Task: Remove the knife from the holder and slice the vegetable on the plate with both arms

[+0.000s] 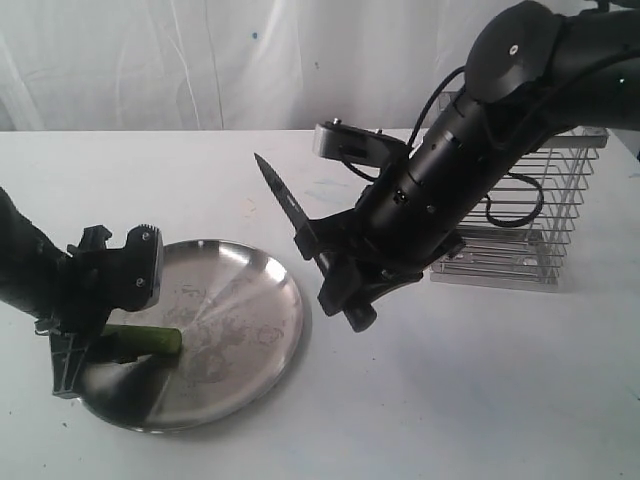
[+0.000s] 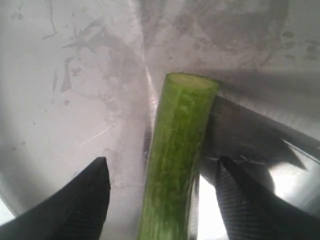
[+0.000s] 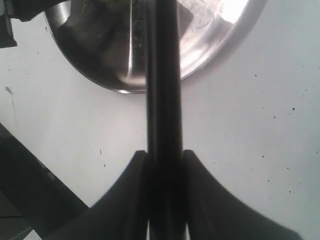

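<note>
On the white table [image 1: 450, 400], the black left gripper [image 2: 162, 165] gapes wide astride the green vegetable [image 2: 177, 160] on the round steel plate [image 1: 285, 300]; the right gripper [image 3: 164, 155] clamps the dark-bladed knife [image 1: 285, 205].

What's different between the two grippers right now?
The left gripper is open, its fingers straddling the vegetable on the plate without touching it; the right gripper is shut on the knife. The left sits low over the plate; the right is beside it, over the table. Both are black.
</note>
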{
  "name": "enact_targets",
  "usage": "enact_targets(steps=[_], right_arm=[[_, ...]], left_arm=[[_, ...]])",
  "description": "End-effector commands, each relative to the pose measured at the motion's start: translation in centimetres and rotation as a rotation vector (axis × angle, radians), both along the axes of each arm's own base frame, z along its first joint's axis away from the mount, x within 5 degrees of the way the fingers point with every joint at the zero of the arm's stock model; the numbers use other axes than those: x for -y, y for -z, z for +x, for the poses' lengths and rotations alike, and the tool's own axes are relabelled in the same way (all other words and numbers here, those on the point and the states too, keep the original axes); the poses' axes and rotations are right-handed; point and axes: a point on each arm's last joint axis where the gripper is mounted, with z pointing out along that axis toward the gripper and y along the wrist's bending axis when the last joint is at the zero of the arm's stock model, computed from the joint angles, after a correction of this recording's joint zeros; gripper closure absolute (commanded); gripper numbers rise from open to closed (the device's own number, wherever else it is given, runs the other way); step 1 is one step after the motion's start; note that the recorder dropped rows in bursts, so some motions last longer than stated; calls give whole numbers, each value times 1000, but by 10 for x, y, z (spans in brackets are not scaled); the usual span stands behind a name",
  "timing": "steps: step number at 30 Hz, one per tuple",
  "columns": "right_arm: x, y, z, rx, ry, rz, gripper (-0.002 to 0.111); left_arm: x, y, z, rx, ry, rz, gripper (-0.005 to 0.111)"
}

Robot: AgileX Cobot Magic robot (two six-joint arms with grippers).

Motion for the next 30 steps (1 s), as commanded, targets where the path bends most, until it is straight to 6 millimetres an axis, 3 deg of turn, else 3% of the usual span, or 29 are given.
enact_targets(steps=[1,4,10,13,21,26,30], right_arm=[[4,-15,-3,32,12,28,108],[5,-18,-3,47,16,35,108],[5,-19,-3,58,22,38,108],[4,-19,-2,65,26,40,108],[4,-19,1,79,66,48,108],[3,-15,2,63,63,41,108],[3,-14,1,49,57,41,108]], left_arm=[[1,9,-2,-38,1,-2,42],[1,12,-2,-56,1,-3,49],[3,14,-6,-110,-18,-24,95],[4,9,-5,-122,-135,-91,107],[17,-24,18,-110,-377,-344,107],[16,-18,20,-111,-375,-320,107],[15,5,19,-193,-333,-254,107]])
